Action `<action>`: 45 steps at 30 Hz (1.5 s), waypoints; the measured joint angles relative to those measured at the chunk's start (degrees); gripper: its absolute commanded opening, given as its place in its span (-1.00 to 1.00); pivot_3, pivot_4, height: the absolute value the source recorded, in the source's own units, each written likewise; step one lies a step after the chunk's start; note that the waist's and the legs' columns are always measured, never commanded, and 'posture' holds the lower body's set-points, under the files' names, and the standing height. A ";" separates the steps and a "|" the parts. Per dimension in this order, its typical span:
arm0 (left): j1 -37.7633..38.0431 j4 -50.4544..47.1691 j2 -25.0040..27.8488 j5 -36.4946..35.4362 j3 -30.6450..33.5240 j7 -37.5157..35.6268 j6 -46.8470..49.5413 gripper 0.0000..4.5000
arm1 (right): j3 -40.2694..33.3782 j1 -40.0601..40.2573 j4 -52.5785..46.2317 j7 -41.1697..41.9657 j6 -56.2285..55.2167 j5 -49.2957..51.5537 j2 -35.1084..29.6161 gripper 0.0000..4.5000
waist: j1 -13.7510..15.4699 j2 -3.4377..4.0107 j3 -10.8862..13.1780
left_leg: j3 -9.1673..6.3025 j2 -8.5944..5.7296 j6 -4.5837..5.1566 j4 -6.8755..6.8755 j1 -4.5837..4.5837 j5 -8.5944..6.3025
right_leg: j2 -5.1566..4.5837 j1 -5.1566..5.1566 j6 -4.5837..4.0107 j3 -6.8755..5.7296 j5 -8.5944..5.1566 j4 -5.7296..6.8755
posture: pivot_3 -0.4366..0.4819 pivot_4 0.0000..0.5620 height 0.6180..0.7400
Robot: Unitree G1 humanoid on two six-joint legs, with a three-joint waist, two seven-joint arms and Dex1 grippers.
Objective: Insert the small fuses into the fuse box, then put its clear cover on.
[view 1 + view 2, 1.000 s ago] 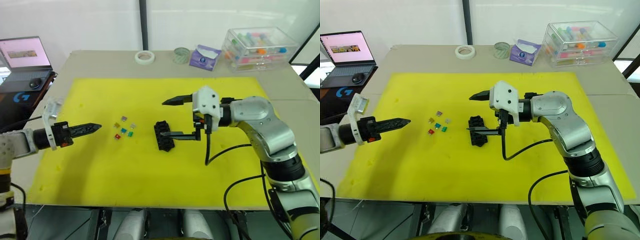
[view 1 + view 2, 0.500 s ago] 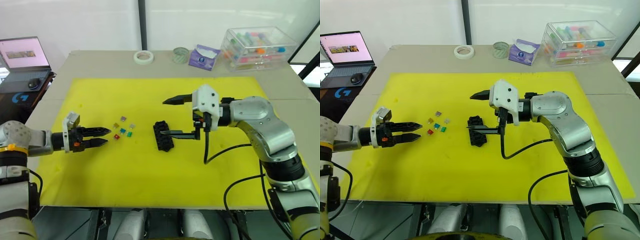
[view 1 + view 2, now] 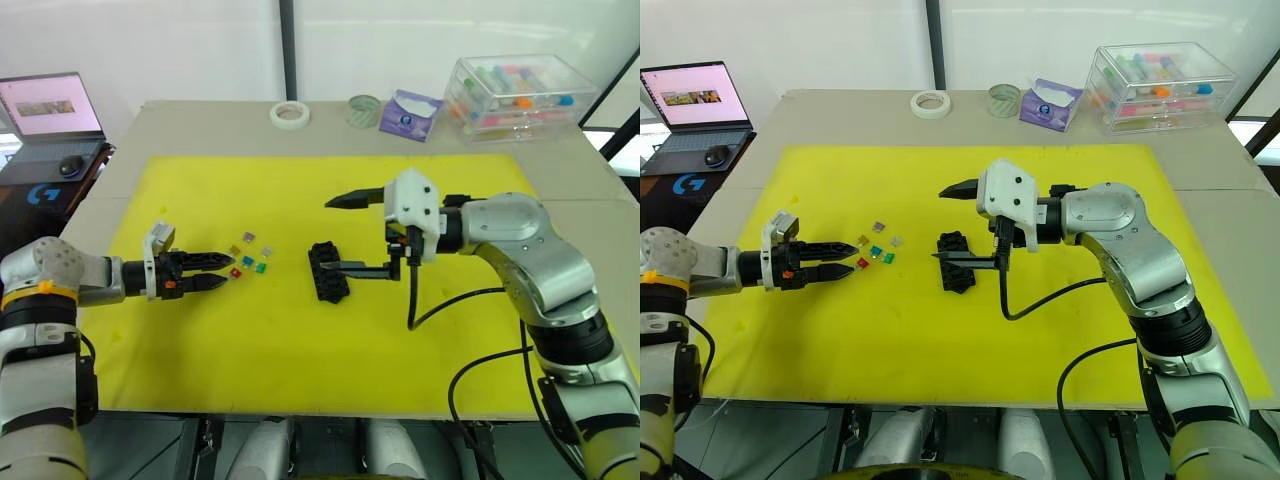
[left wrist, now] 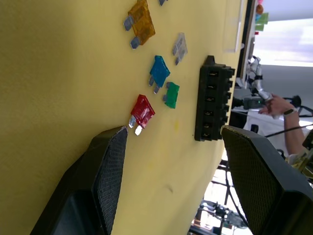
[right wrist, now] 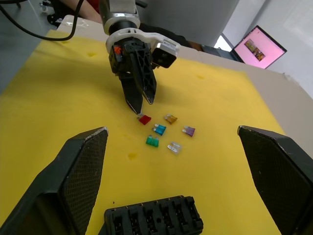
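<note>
A: Left pincer point(image 3: 222, 270) is spread, tips right at the red fuse point(image 3: 235, 272). The small fuses point(image 3: 251, 254) lie bunched on the yellow mat point(image 3: 300, 330), so a clumsy close could flick its neighbours away.

B: Right pincer point(image 3: 335, 233) gapes wide, empty, its lower finger well above the fuse box point(image 3: 327, 271). No clear cover that I can make out. Tape rolls point(image 3: 289, 113) and the tube box point(image 3: 515, 92) sit well back on the desk point(image 3: 590, 185), out of the way.

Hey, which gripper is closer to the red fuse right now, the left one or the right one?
Left. The left gripper is open with its fingertips right beside the red fuse. The right gripper is open farther off, high above the fuse box.
</note>
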 measured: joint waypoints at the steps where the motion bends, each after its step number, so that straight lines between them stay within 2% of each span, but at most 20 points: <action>1: 0.00 -0.01 -0.06 0.32 -0.03 -0.36 -0.09 0.43 | 0.00 0.00 0.00 -0.03 0.02 0.02 -0.02 1.00 | 0.01 0.00 0.00 | 0.00 0.00 0.00 0.00 0.00 0.00 | 0.00 0.00 0.00 0.00 0.00 0.00 | -0.05 -0.47 1.00; 36: -1.62 2.44 -4.19 5.79 0.24 -4.08 -4.19 0.43 | -1.26 -0.10 -1.08 -0.41 2.97 1.68 -1.54 1.00 | 0.57 -0.01 0.00 | -0.03 -0.06 0.00 0.05 0.00 0.00 | -0.05 0.08 0.00 -0.01 0.00 0.00 | -0.05 -0.47 1.00; 40: -1.61 2.79 -4.83 7.02 0.07 -4.12 -5.39 -0.14 | -1.26 -0.10 -1.24 -0.41 3.42 1.70 -1.56 1.00 | 0.55 -0.01 0.00 | -0.04 -0.06 0.00 0.06 0.00 0.00 | -0.05 0.08 0.00 -0.01 0.00 0.00 | -0.05 -0.47 1.00; 45: -1.53 2.91 -5.27 7.81 0.08 -4.41 -6.27 -0.14 | -1.26 -0.10 -1.29 -0.41 3.44 1.68 -1.56 1.00 | 0.47 0.00 0.00 | -0.03 -0.06 0.00 0.05 0.00 0.00 | -0.05 0.08 0.00 -0.01 0.00 0.00 | -0.05 -0.47 1.00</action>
